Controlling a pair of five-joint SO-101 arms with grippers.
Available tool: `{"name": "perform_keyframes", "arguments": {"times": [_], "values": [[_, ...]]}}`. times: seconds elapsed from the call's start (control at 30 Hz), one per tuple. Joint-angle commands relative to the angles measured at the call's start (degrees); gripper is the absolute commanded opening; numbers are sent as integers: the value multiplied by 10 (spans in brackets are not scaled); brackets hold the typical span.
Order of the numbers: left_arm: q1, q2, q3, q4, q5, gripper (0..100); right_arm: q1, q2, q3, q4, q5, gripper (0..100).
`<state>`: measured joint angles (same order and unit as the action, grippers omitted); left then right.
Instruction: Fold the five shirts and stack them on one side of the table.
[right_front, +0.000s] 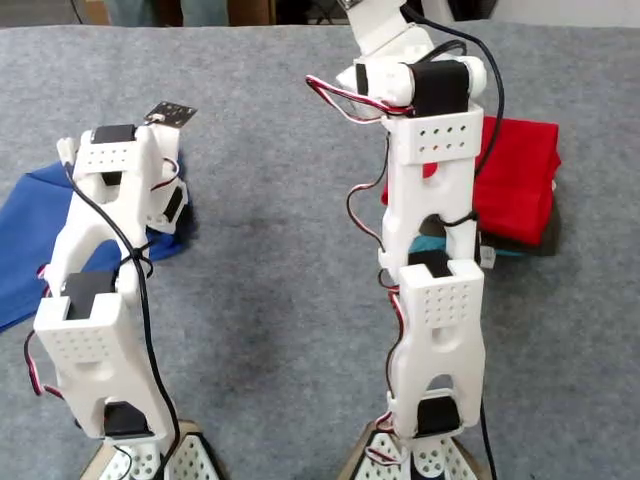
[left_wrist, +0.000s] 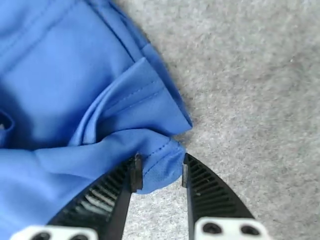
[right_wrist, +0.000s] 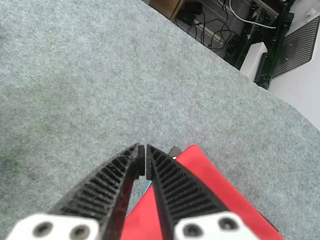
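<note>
The blue shirt (right_front: 25, 250) lies unfolded at the left edge of the high view, one corner between the spread fingers of the left gripper (left_wrist: 159, 172). At right, the folded red shirt (right_front: 520, 175) tops a pile (right_front: 530, 238). The right gripper (right_wrist: 145, 154), pressed together and empty, hangs over the grey table (right_front: 270, 200) at the red shirt's edge.

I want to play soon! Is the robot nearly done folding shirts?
Not yet. Done: the red shirt lies folded on top of a teal layer and a dark layer. In hand: the left end effector is open around a corner of the unfolded blue shirt. Left: folding it and stacking it there. The right end effector is shut, empty.
</note>
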<state>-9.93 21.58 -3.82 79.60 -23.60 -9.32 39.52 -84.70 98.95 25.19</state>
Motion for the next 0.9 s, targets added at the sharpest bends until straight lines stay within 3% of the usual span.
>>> {"name": "perform_keyframes", "arguments": {"times": [0.0, 0.13, 0.3, 0.47, 0.87], "values": [[0, -4, 16, -1, 13, 156, -7, -4, -19, 1, 5, 15], [13, -10, 17, 40, 26, 156, -8, -4, -20, 2, 5, 15], [43, -5, -27, 97, 125, 156, -6, -4, -20, 2, 5, 15], [65, -5, -36, 93, 159, 156, -6, -4, -20, 2, 5, 15], [36, -4, -31, 59, 207, 156, -6, -4, -20, 2, 5, 15]]}}
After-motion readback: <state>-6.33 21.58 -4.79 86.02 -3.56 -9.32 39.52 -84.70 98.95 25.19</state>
